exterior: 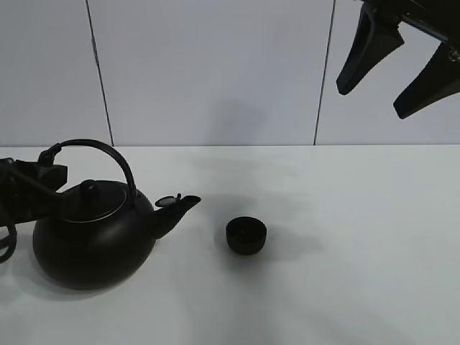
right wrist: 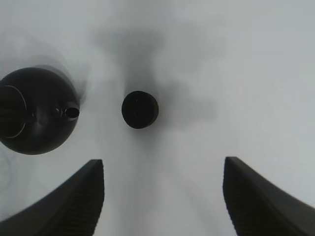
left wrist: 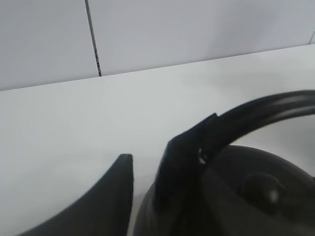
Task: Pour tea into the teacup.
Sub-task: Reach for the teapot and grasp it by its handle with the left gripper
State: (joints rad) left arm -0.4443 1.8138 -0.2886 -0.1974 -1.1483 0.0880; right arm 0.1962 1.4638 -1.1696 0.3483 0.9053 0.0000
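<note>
**While the big round black kettle (exterior: 93, 244) aims its spout at the small glossy black handleless teacup (exterior: 246, 236), the left gripper (exterior: 49, 167) has an unclear hold**

Where the arched handle comes down on the kettle's far side from the spout, the left gripper sits against it. Its wrist view shows one black finger (left wrist: 184, 162) touching the handle and the other (left wrist: 115, 196) apart from it, with bare table between. Whether the handle is clamped cannot be told. The right gripper (exterior: 374, 100) hangs high above, beyond the kettle's spout side, its fingers spread wide around nothing.

The kettle stands upright on the white table (exterior: 359, 287), lid on. Its handle-to-spout line runs toward the teacup, which stands mouth-up near the spout tip, not touching it. Only the right wrist view looks straight down on both. The teacup's inside is too dark to read.
</note>
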